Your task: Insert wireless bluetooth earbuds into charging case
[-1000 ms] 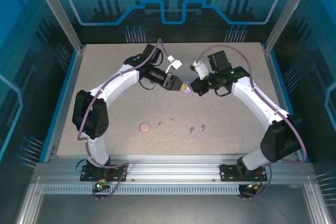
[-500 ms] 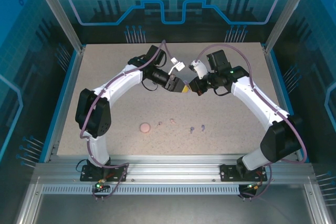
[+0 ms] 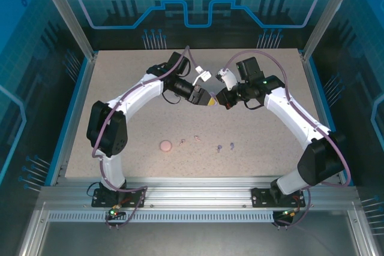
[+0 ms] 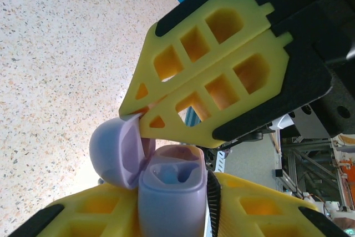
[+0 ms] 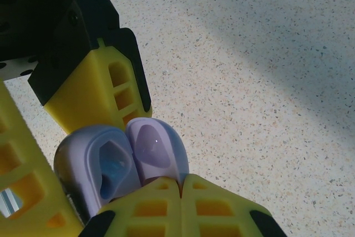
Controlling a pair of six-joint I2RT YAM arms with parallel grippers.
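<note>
Both my arms meet at the lavender case (image 4: 172, 192): left fingers (image 5: 94, 81) have just clamped its body, right fingers (image 4: 211, 81), pressed together, touch its open lid (image 4: 116, 151). Loading earbuds (image 3: 231, 144) follows.

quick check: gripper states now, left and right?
left gripper: closed on the lavender case.
right gripper: shut, tips against the case's open lid.

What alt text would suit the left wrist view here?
An open lavender case, lid swung left, sits in the left claw at the bottom. The shut right claw extends from upper right, tips touching the lid's rim.
</note>
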